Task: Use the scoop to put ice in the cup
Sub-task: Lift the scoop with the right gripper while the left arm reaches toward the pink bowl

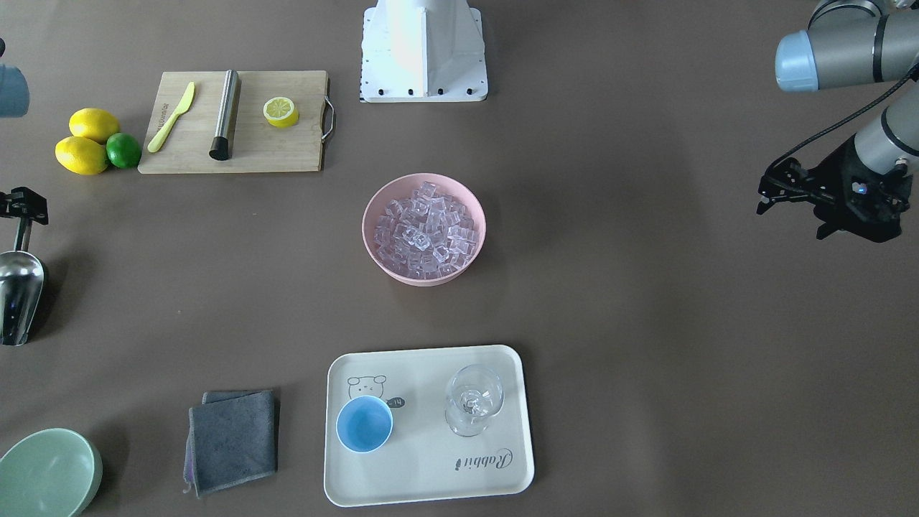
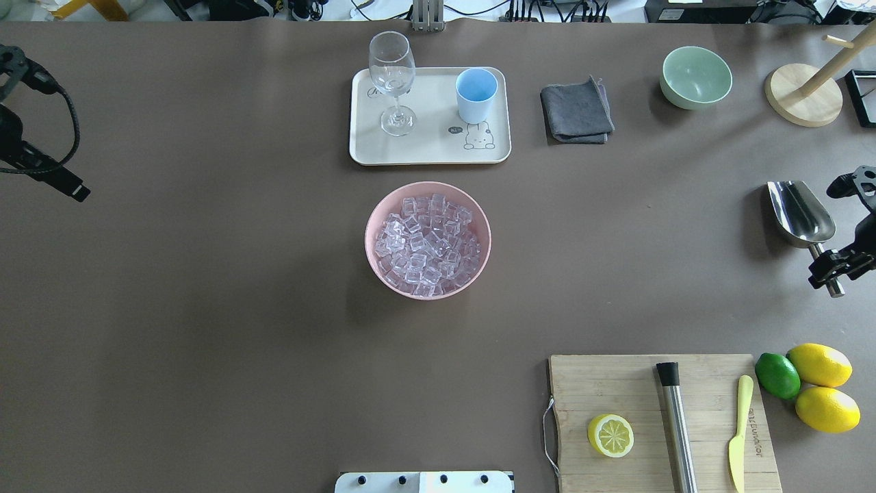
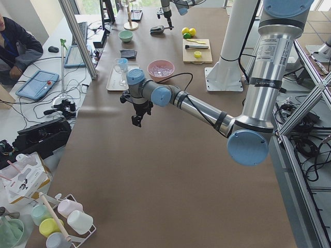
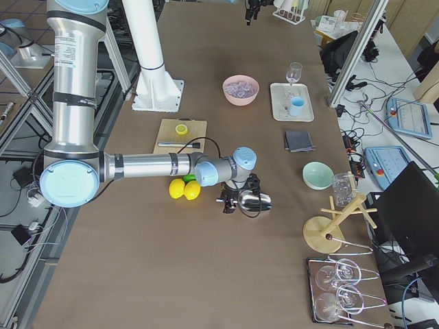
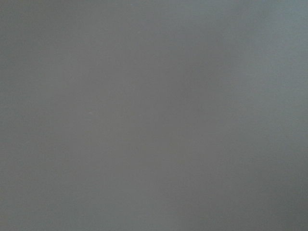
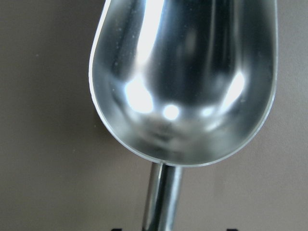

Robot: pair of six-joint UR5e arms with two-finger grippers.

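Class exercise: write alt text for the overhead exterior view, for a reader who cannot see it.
A pink bowl heaped with ice sits mid-table; beyond it a tray holds the cup and a stemmed glass. At the right edge, the right gripper is at the scoop handle.

Left wrist view: uniform grey blur, nothing resolvable.

Right wrist view: scoop [image 6: 185, 82] fills the picture, its mouth cut off at the top edge, handle cut at the bottom; finger tips barely show.

Front view: right end effector [image 1: 21, 212] clipped by the left edge; pale green bowl [image 1: 47, 474] cut at the corner.

Overhead: left end effector [image 2: 65, 185] mostly out of picture, jaw state unreadable.
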